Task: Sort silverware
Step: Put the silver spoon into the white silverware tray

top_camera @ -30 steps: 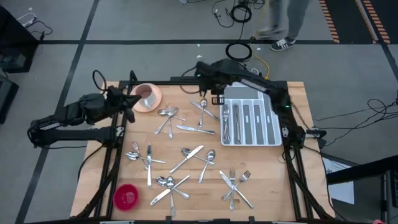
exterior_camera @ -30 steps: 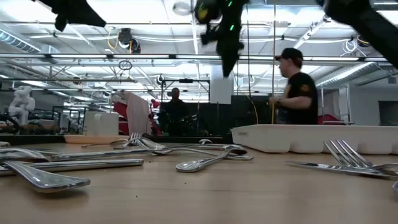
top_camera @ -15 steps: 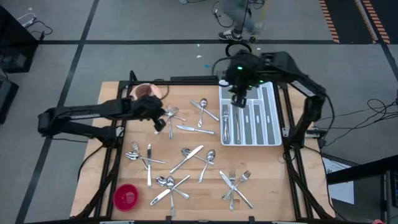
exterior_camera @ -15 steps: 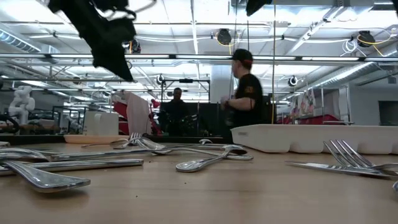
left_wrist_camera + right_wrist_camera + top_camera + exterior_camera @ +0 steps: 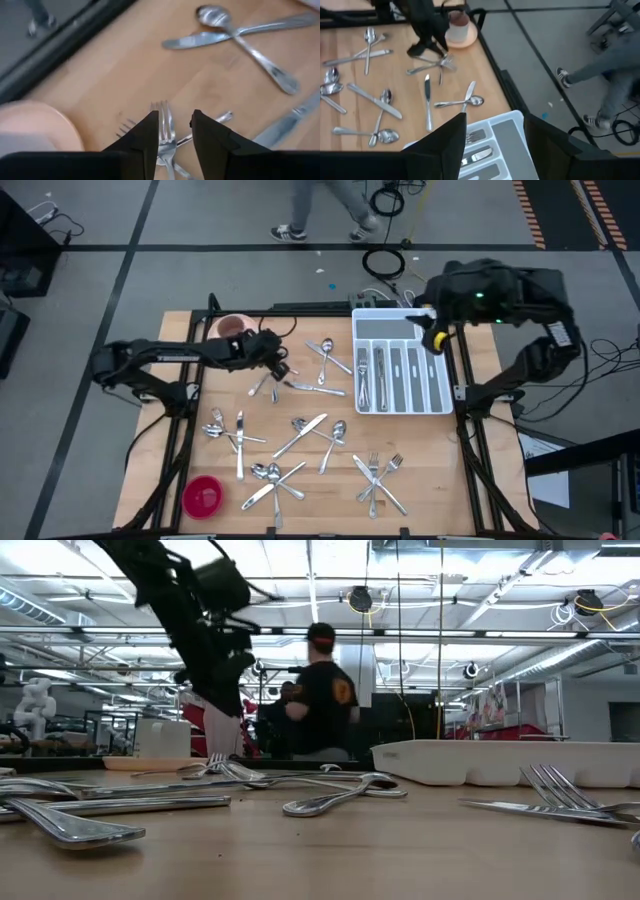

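Observation:
Shiny silverware lies scattered flat on the wooden table (image 5: 440, 440): a small heap of forks and spoons (image 5: 266, 377), crossed spoons and knives (image 5: 312, 432), forks (image 5: 378, 475) near the front. More pieces lie in the white tray (image 5: 403, 375). My left gripper (image 5: 175, 117) hovers open just above the heap; one fork (image 5: 165, 134) shows below the gap between its fingers. My right gripper (image 5: 495, 120) hangs open and empty over the tray's far right corner (image 5: 437, 340).
A pink cup on its saucer (image 5: 232, 328) stands at the far left, close behind my left gripper. A red round dish (image 5: 203, 496) sits at the near left corner. A person (image 5: 322, 700) walks in the room beyond the table.
My left gripper has swung from beside the pink cup toward the table's right and come down over the heap of forks and spoons. My right gripper has travelled from the tray's far left corner toward the table's right edge, over the tray's far right corner.

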